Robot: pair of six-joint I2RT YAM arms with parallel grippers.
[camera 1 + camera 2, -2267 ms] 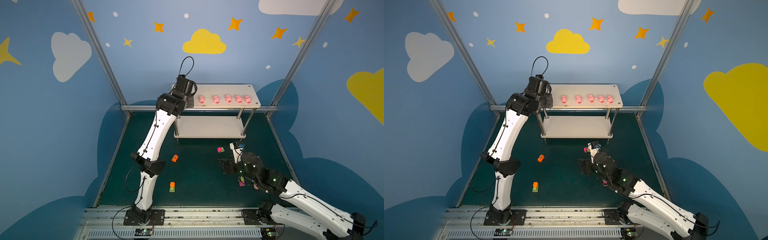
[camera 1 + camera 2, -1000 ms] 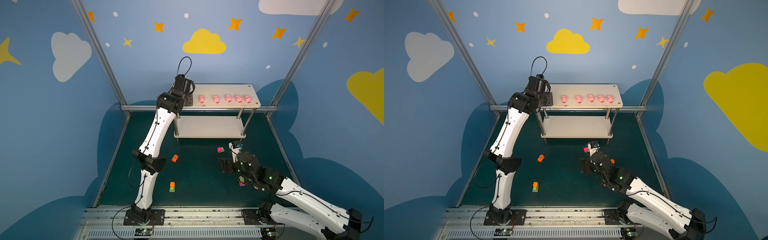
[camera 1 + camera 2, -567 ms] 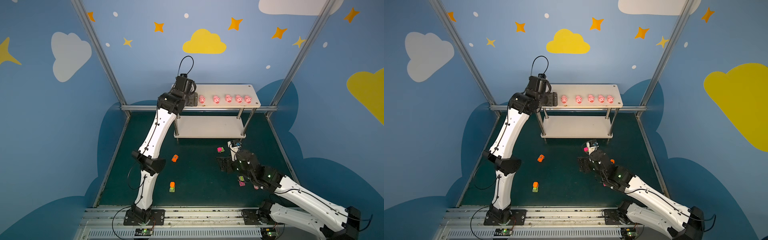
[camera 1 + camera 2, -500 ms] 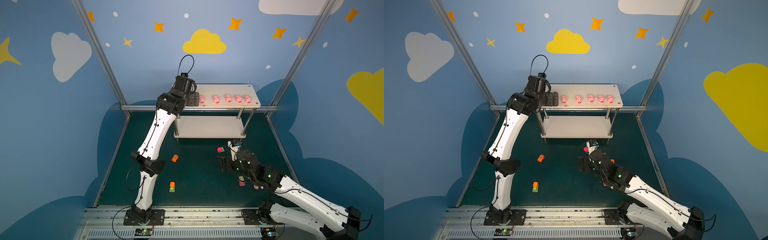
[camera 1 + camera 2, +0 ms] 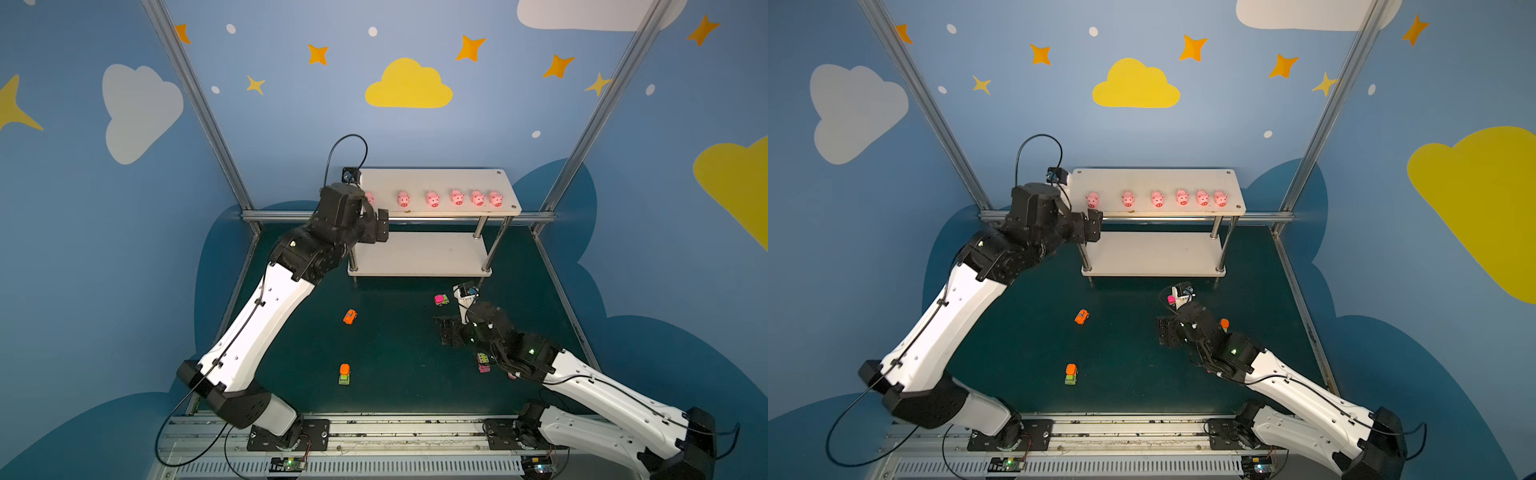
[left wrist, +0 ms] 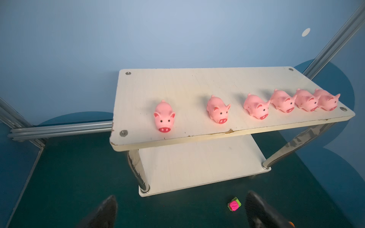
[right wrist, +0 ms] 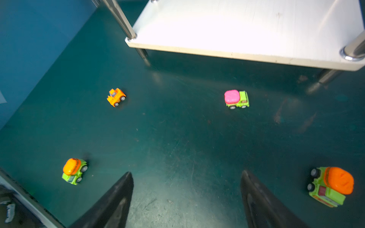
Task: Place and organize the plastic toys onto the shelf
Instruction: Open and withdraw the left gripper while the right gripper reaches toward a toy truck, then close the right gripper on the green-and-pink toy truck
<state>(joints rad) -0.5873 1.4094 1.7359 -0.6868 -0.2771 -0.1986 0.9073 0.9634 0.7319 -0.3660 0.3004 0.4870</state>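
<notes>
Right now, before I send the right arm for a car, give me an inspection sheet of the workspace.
Surface: dark green mat, scuffed, only toys on it.
Job's things: six pigs in a row on the top board of the shelf; no toys on the lower board; on the mat an orange car, an orange-and-green mixer, a second mixer, a pink-and-green truck, a lime-and-magenta vehicle beside the right arm.
Clutter: nothing seen.
Grippers: left gripper open, empty, before the shelf's left end; right gripper open, empty, over bare mat.
Cables: black cables loop above the left wrist and beside its base.
Surroundings: blue walls with clouds and stars; metal frame posts.
</notes>
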